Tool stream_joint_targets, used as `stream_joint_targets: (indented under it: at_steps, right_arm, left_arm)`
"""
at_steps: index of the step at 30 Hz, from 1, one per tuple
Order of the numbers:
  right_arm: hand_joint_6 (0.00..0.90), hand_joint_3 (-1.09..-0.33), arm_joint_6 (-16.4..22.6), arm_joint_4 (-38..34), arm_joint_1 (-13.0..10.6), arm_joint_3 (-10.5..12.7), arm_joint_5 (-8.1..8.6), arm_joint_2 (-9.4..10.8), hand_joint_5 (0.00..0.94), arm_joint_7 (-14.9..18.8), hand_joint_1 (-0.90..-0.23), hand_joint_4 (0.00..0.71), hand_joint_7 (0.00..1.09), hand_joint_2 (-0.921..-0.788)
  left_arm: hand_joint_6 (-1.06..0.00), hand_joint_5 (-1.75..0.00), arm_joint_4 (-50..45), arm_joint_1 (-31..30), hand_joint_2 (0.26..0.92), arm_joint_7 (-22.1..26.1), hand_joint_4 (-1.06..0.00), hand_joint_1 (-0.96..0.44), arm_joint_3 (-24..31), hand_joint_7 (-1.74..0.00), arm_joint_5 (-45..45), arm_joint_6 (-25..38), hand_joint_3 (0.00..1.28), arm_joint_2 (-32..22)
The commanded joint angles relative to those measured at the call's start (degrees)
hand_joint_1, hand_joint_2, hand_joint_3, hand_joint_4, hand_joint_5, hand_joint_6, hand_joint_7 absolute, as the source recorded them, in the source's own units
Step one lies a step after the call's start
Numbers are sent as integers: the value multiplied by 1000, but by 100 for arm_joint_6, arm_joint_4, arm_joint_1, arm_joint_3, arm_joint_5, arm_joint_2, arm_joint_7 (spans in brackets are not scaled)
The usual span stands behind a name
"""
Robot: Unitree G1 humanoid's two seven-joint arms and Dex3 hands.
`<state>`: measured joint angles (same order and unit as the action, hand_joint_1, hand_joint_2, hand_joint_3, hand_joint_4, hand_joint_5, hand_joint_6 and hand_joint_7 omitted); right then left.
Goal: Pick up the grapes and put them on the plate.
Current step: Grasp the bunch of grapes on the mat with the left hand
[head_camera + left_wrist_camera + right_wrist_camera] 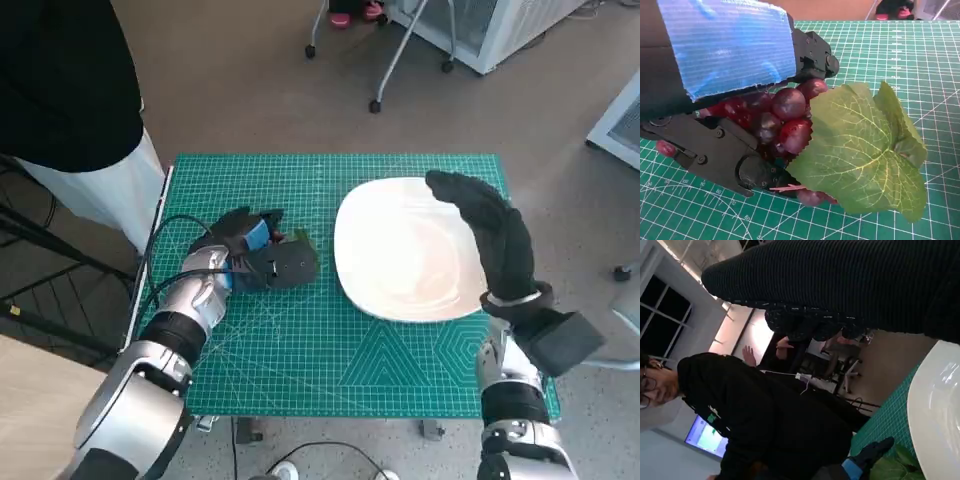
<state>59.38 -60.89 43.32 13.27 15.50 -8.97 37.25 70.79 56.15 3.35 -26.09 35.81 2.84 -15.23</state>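
The left hand (250, 250) is lying low on the green mat (300, 360), left of the plate (400, 250), and its black fingers (715, 150) are closing round the grapes (785, 117). In the left wrist view dark red berries are sitting between the blue-taped back of the hand and the fingers beneath, so the bunch is being gripped. Whether it is resting on the mat or already lifting clear, I cannot tell. A green leaf (860, 150) is sticking out of the hand's open end, toward the plate side, with a few berries showing under it.

The right hand (495, 235) is hovering over the right part of the plate, its gloved fingers loosely extended and holding nothing. It is not touching the grapes and is well apart from them.

The relation that matters: the grapes are sitting inside the left hand, and the plate is lying just to the right of that hand, near but not touching. The bunch's long axis seems to be running from the palm out toward the leaf, roughly pointing at the plate. So the coming move is probably a lift and a short carry rightward by the left arm, with the right hand needing to be kept out of the way.
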Motion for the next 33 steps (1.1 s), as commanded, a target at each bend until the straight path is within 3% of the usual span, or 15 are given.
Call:
stream_joint_targets:
  at_steps: [1,3,5,8,10,12,13,16,19,24,33]
  right_arm:
    - [225,-555,-39,-54,-25,-8,-7,-55,2,71,-509,252,9,-921]
    - [225,-555,-44,-57,-24,-8,6,-47,2,90,-510,252,9,-921]
    - [225,-555,-46,-55,-24,-10,13,-39,1,102,-511,252,9,-921]
    - [225,-555,-44,-48,-24,-15,8,-29,1,102,-512,252,9,-921]
    - [226,-554,-40,-49,-23,-18,-4,-26,1,93,-513,252,9,-921]
    - [226,-554,-38,-53,-21,-18,-11,-24,1,86,-514,253,9,-921]
    - [226,-554,-38,-52,-21,-18,-10,-24,1,86,-514,253,8,-921]
    - [227,-553,-41,-46,-24,-15,-3,-19,1,90,-515,253,8,-921]
    - [227,-553,-40,-45,-27,-14,0,-18,1,91,-515,253,8,-921]
    - [227,-552,-47,-52,-22,-7,15,-18,1,109,-516,254,8,-921]
    - [229,-550,-42,-68,-22,9,22,-30,1,112,-516,254,8,-921]
  left_arm:
    - [-365,-28,163,-144,757,-101,-228,-191,-46,-38,-5,-13,1,113]
    - [-440,-281,184,-156,789,-182,-392,-44,-65,-42,16,-24,15,122]
    - [-539,-728,203,-170,798,-260,-532,150,-106,-40,56,-35,132,123]
    - [-678,-1179,224,-187,710,-372,-575,302,-211,-35,150,-50,445,113]
    - [-766,-1319,236,-194,712,-448,-573,343,-303,-55,227,-48,503,104]
    - [-822,-1365,243,-196,771,-504,-567,338,-385,-126,291,-37,422,99]
    - [-811,-1390,245,-196,806,-521,-559,297,-417,-243,316,-31,366,97]
    - [-693,-1459,247,-195,877,-530,-536,125,-490,-697,362,-27,243,89]
    - [-626,-1475,242,-203,906,-508,-534,44,-519,-921,347,-75,192,64]
    - [-577,-1460,237,-221,919,-486,-550,9,-511,-1043,292,-156,170,28]
    - [-556,-1430,240,-198,921,-440,-569,2,-499,-1090,277,-80,163,33]
